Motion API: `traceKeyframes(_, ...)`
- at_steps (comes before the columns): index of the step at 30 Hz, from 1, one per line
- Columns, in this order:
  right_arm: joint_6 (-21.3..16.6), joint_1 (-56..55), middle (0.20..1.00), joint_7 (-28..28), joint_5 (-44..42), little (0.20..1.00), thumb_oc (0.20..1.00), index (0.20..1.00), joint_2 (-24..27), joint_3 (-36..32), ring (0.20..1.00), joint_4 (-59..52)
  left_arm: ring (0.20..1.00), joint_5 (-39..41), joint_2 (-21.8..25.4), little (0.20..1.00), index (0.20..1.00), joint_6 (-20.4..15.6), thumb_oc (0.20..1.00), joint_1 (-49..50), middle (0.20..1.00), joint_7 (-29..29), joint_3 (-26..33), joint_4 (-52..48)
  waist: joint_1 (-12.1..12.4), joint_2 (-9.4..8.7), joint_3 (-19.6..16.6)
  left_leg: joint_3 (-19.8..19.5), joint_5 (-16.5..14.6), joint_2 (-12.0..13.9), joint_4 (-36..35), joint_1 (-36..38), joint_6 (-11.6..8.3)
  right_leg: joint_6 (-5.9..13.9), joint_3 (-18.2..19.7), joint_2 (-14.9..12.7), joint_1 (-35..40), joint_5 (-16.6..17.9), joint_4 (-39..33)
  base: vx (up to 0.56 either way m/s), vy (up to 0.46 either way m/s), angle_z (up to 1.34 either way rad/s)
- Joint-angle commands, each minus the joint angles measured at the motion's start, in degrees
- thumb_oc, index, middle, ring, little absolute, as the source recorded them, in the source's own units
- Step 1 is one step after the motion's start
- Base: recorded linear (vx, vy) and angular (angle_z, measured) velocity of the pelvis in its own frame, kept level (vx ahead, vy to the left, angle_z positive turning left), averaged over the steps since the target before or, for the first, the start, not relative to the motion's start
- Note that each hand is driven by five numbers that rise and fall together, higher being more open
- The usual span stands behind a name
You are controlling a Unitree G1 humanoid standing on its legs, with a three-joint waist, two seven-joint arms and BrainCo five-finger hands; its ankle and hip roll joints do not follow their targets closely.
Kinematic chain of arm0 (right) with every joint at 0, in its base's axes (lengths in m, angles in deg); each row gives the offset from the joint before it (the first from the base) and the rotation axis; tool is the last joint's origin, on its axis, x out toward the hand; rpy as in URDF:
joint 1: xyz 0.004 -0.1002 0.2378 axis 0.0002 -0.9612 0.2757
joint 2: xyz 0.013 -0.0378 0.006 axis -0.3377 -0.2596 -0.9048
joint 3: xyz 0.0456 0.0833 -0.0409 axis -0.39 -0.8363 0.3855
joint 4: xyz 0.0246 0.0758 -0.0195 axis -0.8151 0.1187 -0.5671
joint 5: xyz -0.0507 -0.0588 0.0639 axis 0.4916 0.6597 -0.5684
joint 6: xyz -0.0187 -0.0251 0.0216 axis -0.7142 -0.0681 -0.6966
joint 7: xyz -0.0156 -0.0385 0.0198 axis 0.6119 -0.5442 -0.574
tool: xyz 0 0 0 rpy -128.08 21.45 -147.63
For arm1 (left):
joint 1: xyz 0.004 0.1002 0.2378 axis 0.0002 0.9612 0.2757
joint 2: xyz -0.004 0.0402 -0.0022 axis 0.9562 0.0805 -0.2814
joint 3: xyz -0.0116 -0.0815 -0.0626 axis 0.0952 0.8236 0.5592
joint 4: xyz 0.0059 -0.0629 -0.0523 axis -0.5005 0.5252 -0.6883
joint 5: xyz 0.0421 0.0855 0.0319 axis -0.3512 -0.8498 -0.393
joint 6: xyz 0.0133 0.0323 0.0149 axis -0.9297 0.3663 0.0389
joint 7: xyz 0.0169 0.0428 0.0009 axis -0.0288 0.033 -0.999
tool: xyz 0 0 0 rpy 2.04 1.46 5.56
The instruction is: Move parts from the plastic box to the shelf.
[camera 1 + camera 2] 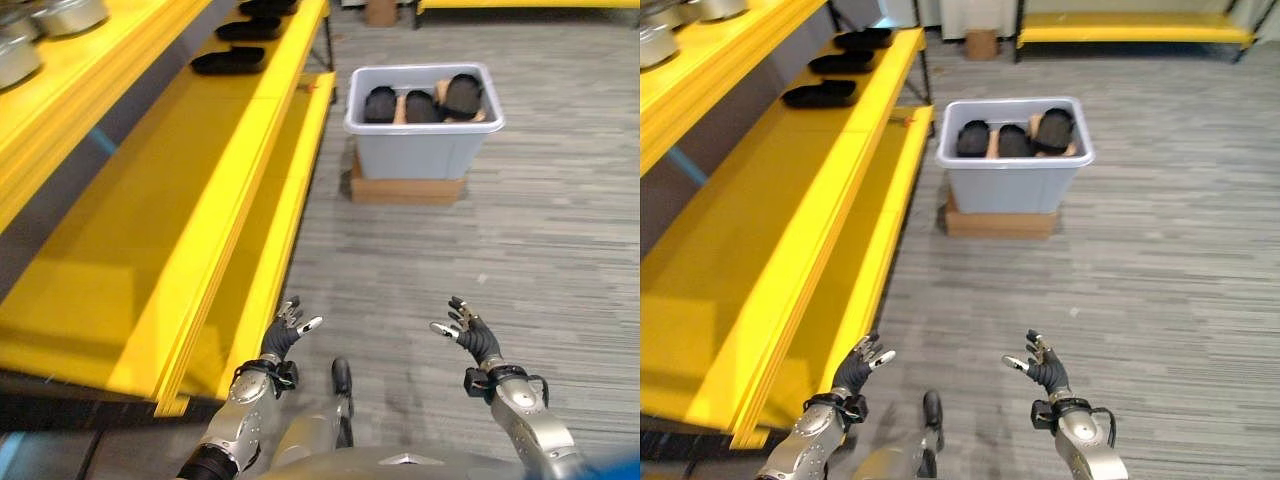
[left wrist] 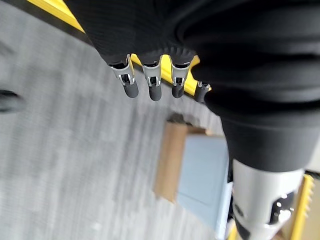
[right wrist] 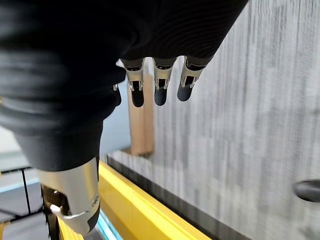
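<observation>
In the left eye view, nearest the camera, the robot's left hand [image 1: 285, 330] is raised palm inward beside the front edge of the long yellow metal shelf [image 1: 170, 200], its fingers loosely spread and holding nothing. The right hand [image 1: 468, 335] is up at the same level over the grey striped carpet floor [image 1: 540, 200], well apart from the left, fingers likewise relaxed and empty. Farther off stands the pale grey plastic box [image 1: 420, 140], open-topped, resting on a flat brown cardboard base [image 1: 405, 190] just beside the far end of the shelf. Inside the box, three black rounded parts [image 1: 422, 103] stand side by side among tan cardboard dividers. On the shelf's middle level, at the far end, three black oval parts [image 1: 228, 62] lie in a row. On the top level, round silver metal pans [image 1: 68, 14] sit at the corner.

The right eye view gives the same layout: both hands low, the box ahead in the middle, and a small brown carton [image 1: 981, 44] on the floor beyond it by another yellow shelf [image 1: 1135, 33].

In the left wrist view, the left hand's dark-tipped fingers [image 2: 154, 89] hang straight from the ribbed cover, with nothing between them; past them show the box wall and its cardboard base.

In the right wrist view, the right hand's fingers [image 3: 159, 85] are straight too, clear of everything, with the floor and a yellow shelf edge past them.
</observation>
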Motion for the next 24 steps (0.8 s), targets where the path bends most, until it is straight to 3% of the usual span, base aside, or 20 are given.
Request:
traceKeyframes(1,-1.7,2.48,1.0,1.62,0.98,1.0,1.0,1.0,-0.2,0.11,1.0,-3.75,1.0,-1.27,0.34,1.0,1.0,-2.63,1.0,-1.56,1.0,0.56,0.59,-2.11,1.55,-0.16,-1.3,3.62,-4.81,3.49,1.78,2.02,-8.98,1.58,-0.38,-4.35,-6.07,11.09,-5.82,0.26,0.154,0.07)
traceKeyframes(4,-1.48,3.4,1.0,1.52,1.54,1.0,1.0,1.0,-0.58,0.69,1.0,-3.2,1.0,-0.85,0.55,1.0,1.0,-2.37,1.0,-1.69,1.0,0.2,0.64,-2.12,2.0,-0.68,-2.06,4.07,-7.34,2.64,3.21,2.46,-7.84,2.64,0.07,-5.55,-6.13,10.79,-4.62,0.18,0.121,0.06)
traceKeyframes(6,-1.39,3.83,1.0,1.79,1.8,1.0,1.0,1.0,-1.04,0.94,1.0,-3.43,1.0,-1.21,0.68,1.0,1.0,-1.92,1.0,-1.84,1.0,-0.16,0.78,-2.14,2.1,-0.65,-1.97,4.35,-8.83,2.18,3.47,3.48,-6.7,4.08,0.4,-5.76,-8.92,10.43,2.72,0.15,0.128,0.04)
traceKeyframes(7,-1.34,4.21,1.0,1.93,1.72,1.0,1.0,1.0,-1.42,1.29,1.0,-3.41,1.0,-1.56,0.87,1.0,1.0,-1.73,1.0,-2.36,1.0,-0.28,0.7,-1.98,1.94,-0.61,-1.52,4.29,-9.3,2.03,3.21,4.07,-6.2,5.18,0.44,-5.65,-11.9,11.58,8.1,0.03,0.075,0.08)
traceKeyframes(9,-1.38,4.87,1.0,2.23,1.56,1.0,1.0,1.0,-1.77,2.13,1.0,-3.78,1.0,-1.95,1.48,1.0,1.0,-1.68,1.0,-3.11,1.0,-0.56,0.46,-2.18,1.09,-0.51,0.09,4.26,-9.88,1.91,2.82,5.67,-5.41,8.08,0.68,-5.39,-18.1,17.43,18.46,0.0,0.073,0.14)
traceKeyframes(10,-1.35,5.12,1.0,2.46,1.9,1.0,1.0,1.0,-1.89,2.66,1.0,-4.24,1.0,-2.48,2.05,1.0,1.0,-1.69,1.0,-3.84,1.0,-0.66,0.1,-2.31,0.02,0.28,1.69,3.72,-10.23,2.37,2.49,7.33,-5.08,8.38,0.25,-4.49,-22.62,19.25,25.6,0.02,0.06,0.06)
traceKeyframes(11,-1.34,5.13,1.0,2.46,1.9,1.0,1.0,1.0,-1.89,2.66,1.0,-4.25,1.0,-2.49,2.04,1.0,1.0,-1.7,1.0,-3.85,1.0,-0.66,0.11,-2.3,-0.01,0.2,1.71,3.71,-10.21,2.28,2.46,7.35,-5.07,8.38,0.26,-4.57,-22.72,19.11,25.84,0.12,0.103,0.02)
traceKeyframes(13,-1.48,5.47,1.0,2.4,1.85,1.0,1.0,1.0,-2.11,3.29,1.0,-4.97,1.0,-2.51,2.3,1.0,1.0,-1.8,1.0,-4.05,1.0,-0.39,0.4,-2.01,-0.08,1.24,2.1,4.86,-10.96,2.24,0.55,9.98,-5.22,6.01,-4.53,-7.44,-26.98,17.33,21.13,0.18,0.046,0.03)
traceKeyframes(15,-1.55,5.89,1.0,2.26,1.78,1.0,1.0,1.0,-2.14,3.66,1.0,-5.43,1.0,-2.02,1.94,1.0,1.0,-2.01,1.0,-4.23,1.0,-0.43,0.76,-1.17,-0.41,1.45,2.3,4.88,-11.86,2.15,0.42,11.05,-5.88,5.55,-6.18,-9.2,-27.31,17.52,12.14,0.26,-0.128,-0.29)
traceKeyframes(16,-1.41,6.73,1.0,2.32,2.69,1.0,1.0,1.0,-2.41,4.3,1.0,-5.49,1.0,-1.77,1.58,1.0,1.0,-2.28,1.0,-4.46,1.0,-0.79,1.83,-0.37,-0.64,1.29,2.84,4.78,-13.86,2.7,0.23,13.4,-7.52,7.65,-6.14,-14.4,-28.2,24.58,-4.83,0.32,-0.219,-0.18)
traceKeyframes(19,-0.78,6.69,1.0,2.21,4.46,1.0,1.0,1.0,-2.51,4.22,1.0,-6.62,1.0,-2.31,1.36,1.0,1.0,-2.63,1.0,-4.05,1.0,-0.84,2.63,0.12,-1.15,0.8,2.98,3.84,-16.21,3.84,0.2,17.15,-9.38,9.92,-5.33,-18.43,-29.01,28.25,-9.3,0.33,-0.293,0.19)
traceKeyframes(21,-0.71,6.55,1.0,2.43,4.52,1.0,1.0,1.0,-2.4,3.98,1.0,-6.76,1.0,-2.67,1.25,1.0,1.0,-2.6,1.0,-3.94,1.0,-0.82,2.91,0.52,-1.12,0.38,2.5,3.65,-16.83,3.95,0.2,18.15,-9.82,10.14,-6.29,-18.73,-28.1,29.16,-8.96,0.29,-0.276,0.26)
traceKeyframes(22,-0.76,6.82,1.0,2.44,4.39,1.0,1.0,1.0,-2.11,3.76,1.0,-6.01,1.0,-2.88,0.11,1.0,1.0,-2.48,1.0,-4.01,1.0,-0.84,3.21,2.43,-0.89,0.16,0.07,2.94,-18.28,4.72,0.2,20.55,-10.86,10.48,-8.66,-18.78,-25.73,30.09,-9.14,0.42,-0.397,0.36)
traceKeyframes(24,-1.0,6.93,1.0,2.71,4.19,1.0,1.0,1.0,-1.27,3.6,1.0,-6.27,1.0,-2.43,-0.51,1.0,1.0,-2.34,1.0,-3.7,1.0,-0.94,3.37,2.7,-1.27,1.05,-0.72,2.19,-18.0,7.46,1.28,21.04,-12.01,9.42,-8.6,-17.47,-25.65,28.1,-6.25,0.35,-0.437,0.26)
